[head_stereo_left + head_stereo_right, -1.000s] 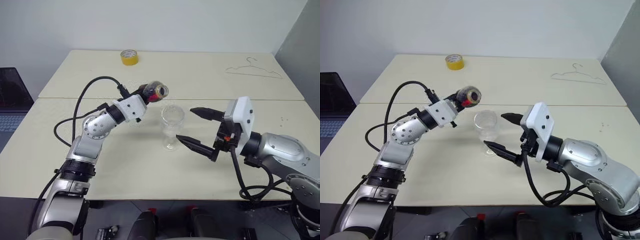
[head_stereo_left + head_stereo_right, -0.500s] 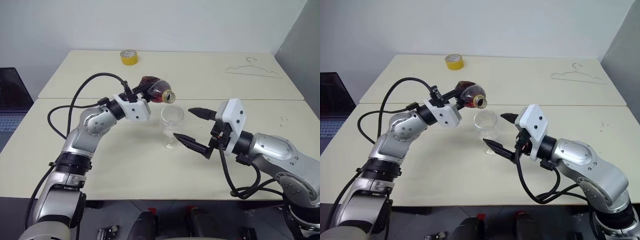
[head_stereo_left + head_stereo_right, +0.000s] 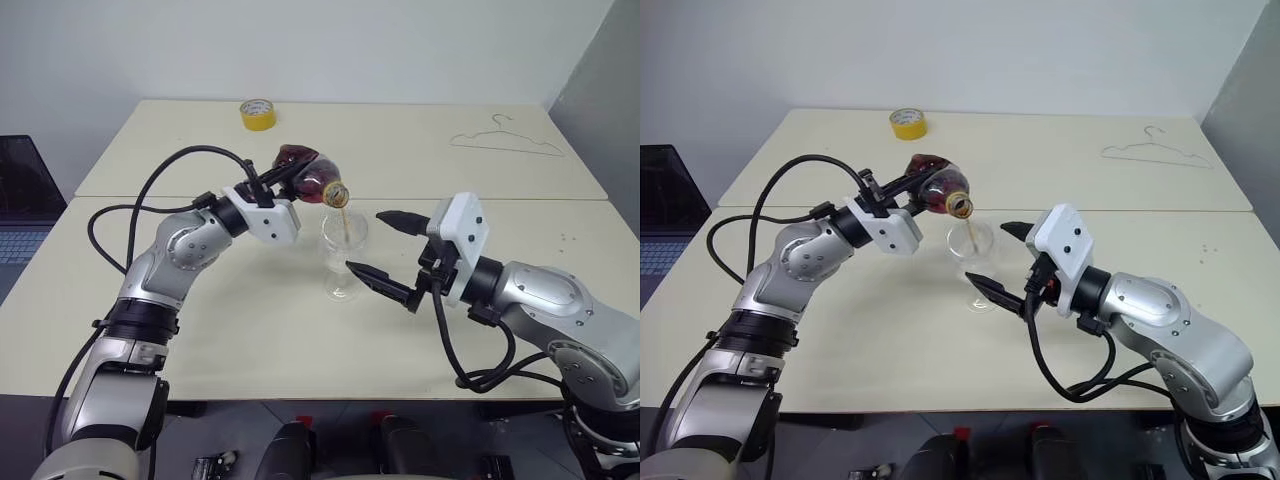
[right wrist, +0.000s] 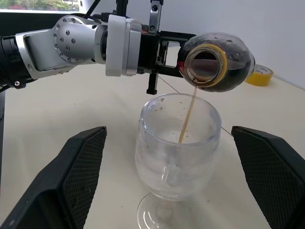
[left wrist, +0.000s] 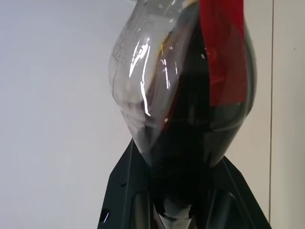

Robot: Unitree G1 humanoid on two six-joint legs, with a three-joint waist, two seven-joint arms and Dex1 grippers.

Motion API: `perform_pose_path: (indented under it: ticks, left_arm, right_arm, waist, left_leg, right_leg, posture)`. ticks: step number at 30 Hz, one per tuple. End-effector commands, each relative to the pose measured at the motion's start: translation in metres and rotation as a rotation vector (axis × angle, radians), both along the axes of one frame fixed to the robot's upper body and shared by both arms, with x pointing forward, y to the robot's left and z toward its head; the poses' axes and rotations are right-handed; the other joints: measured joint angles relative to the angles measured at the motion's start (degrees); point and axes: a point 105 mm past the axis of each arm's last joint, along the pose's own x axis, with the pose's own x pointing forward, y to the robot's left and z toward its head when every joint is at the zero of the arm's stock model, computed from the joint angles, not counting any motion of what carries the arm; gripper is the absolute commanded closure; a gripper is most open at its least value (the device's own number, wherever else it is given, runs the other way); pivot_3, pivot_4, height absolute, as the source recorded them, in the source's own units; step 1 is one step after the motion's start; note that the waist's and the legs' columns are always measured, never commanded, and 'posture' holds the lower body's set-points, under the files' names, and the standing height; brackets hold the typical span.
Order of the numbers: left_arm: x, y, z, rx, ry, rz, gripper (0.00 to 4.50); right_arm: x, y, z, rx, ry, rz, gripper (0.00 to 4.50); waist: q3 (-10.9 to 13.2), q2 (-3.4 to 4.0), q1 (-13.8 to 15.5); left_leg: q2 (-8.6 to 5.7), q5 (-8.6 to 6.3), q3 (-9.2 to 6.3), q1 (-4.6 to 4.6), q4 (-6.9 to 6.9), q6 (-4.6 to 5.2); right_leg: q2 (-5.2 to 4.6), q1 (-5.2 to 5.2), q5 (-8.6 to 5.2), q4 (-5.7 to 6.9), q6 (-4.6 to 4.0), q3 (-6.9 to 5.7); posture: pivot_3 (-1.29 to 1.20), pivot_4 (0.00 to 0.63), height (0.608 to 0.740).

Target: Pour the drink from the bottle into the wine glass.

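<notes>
One thin stream of drink [image 4: 187, 119] falls from the bottle [image 3: 308, 177], pinched in the left gripper [image 3: 278, 182], lying near level, mouth tipped down over the wine glass [image 3: 343, 255]. Right gripper [image 3: 383, 250] spread wide either side of the glass

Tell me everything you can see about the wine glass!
The wine glass is clear, with a round bowl, short stem and round foot. It stands upright on the table, between the open right gripper's fingers, which do not touch it. A thin brown stream of drink falls into it from the tipped bottle.
</notes>
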Motion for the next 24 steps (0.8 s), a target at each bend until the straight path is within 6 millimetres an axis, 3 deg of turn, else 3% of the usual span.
perform_pose_path:
  ticks: [1, 15, 24]
  left_arm:
    - [-0.0036, 0.0000, 0.0151, -0.011, -0.070, -0.018, 3.89]
    - [-0.0032, 0.0009, 0.0122, 0.016, -0.086, -0.020, 3.92]
    - [-0.0035, 0.0041, 0.0208, 0.006, -0.132, -0.010, 3.94]
  right_arm:
    - [-0.0018, 0.0014, 0.0100, 0.009, -0.045, 0.008, 0.00]
    - [-0.0026, 0.0030, 0.0119, 0.009, -0.046, 0.011, 0.00]
    - [-0.0018, 0.0030, 0.0117, 0.010, -0.044, 0.014, 0.00]
  waist:
    - [0.0, 0.00, 0.0]
    - [0.0, 0.00, 0.0]
    - [0.0, 0.00, 0.0]
  left_leg:
    - [0.00, 0.00, 0.00, 0.00, 0.00, 0.00]
    - [-0.01, 0.00, 0.00, 0.00, 0.01, 0.00]
    - [-0.01, 0.00, 0.01, 0.00, 0.01, 0.00]
  right_leg:
    - [0.00, 0.00, 0.00, 0.00, 0.00, 0.00]
    - [0.00, 0.00, 0.00, 0.01, 0.00, 0.00]
    - [0.00, 0.00, 0.00, 0.01, 0.00, 0.00]
  posture:
    - [0.00, 0.150, 0.740]
    - [0.00, 0.150, 0.740]
    - [0.00, 0.150, 0.740]
